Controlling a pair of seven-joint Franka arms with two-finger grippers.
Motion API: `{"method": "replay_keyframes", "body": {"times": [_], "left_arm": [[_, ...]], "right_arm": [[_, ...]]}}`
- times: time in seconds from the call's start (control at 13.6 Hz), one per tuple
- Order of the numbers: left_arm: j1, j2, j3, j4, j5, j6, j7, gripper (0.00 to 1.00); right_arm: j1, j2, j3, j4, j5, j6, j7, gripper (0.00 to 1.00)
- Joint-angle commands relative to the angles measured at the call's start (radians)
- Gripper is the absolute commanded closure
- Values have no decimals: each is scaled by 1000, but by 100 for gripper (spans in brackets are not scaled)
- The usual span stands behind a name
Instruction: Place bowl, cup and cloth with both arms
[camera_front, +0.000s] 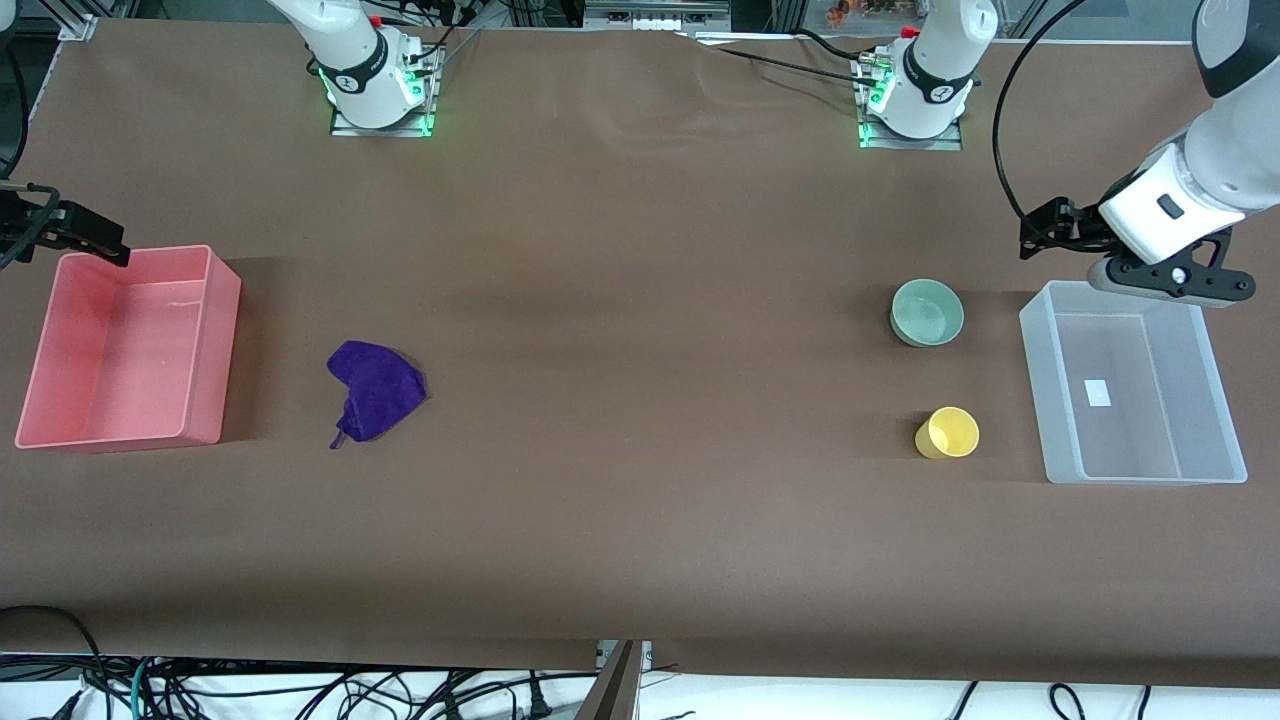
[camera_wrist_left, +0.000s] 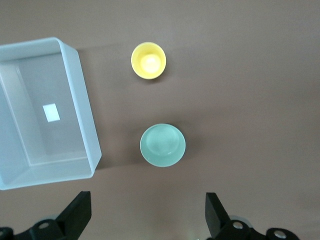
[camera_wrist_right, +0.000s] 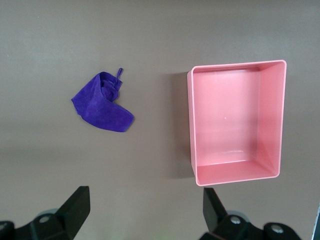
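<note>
Front view: right gripper (camera_front: 85, 238) cut by the frame's left edge, arm out of frame; left arm (camera_front: 1215, 150) cut at the upper right. Left wrist view: clear bin (camera_wrist_left: 85, 125) cropped at the left edge; gripper fingers (camera_wrist_left: 77, 215) cut at the bottom. Right wrist view: fingers (camera_wrist_right: 75, 207) likewise cut at the bottom.

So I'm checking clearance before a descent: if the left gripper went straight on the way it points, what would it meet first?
Probably the bowl; the left gripper is open, though depth is unclear.
</note>
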Motion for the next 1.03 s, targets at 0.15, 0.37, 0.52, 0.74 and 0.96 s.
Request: {"method": "replay_keyframes", "body": {"times": [0.15, 0.37, 0.52, 0.74, 0.96], "left_arm": [[-9, 7, 10, 4, -12, -16, 4, 0], [-9, 10, 10, 11, -12, -6, 4, 0], [-7, 13, 10, 14, -12, -6, 4, 0], [-7, 12, 10, 10, -12, -8, 4, 0], [14, 12, 10, -2, -12, -9, 27, 0]], "right_arm": [[-4, 10, 1, 25, 11, -6, -11, 0], [-4, 10, 1, 25, 13, -5, -10, 0], [-1, 10, 2, 25, 13, -6, -11, 0], [0, 17, 4, 24, 13, -6, -11, 0], [5, 20, 8, 24, 14, -5, -11, 0]]}}
